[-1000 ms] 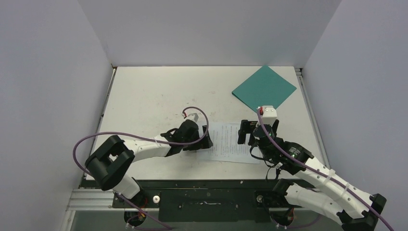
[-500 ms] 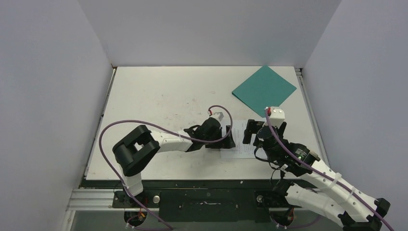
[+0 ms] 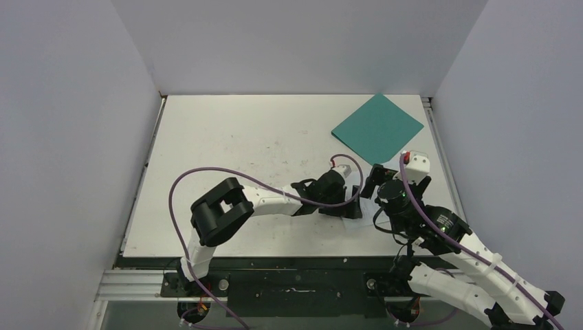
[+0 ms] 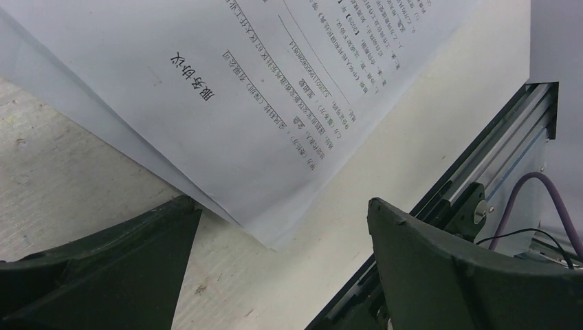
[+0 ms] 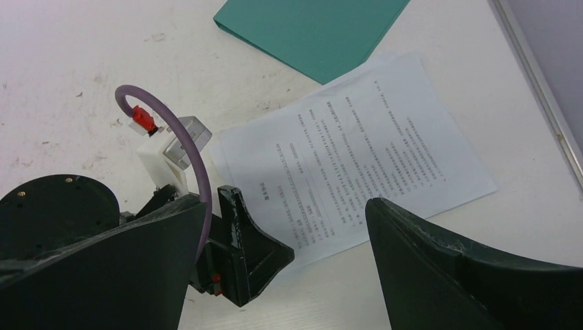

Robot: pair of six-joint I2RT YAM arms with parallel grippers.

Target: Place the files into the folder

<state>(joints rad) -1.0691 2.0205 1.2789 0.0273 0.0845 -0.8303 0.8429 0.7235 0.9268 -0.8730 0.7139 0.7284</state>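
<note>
Left jaws and right jaws wide open, nothing gripped: files (image 5: 357,151) could be buckled or jammed under the closed folder (image 5: 309,27) if shoved along the counter (image 3: 227,137).

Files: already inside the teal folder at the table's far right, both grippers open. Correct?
Not inside. The right wrist view shows the files lying on the table beside the folder. The rest holds: left gripper and right gripper are open.
</note>
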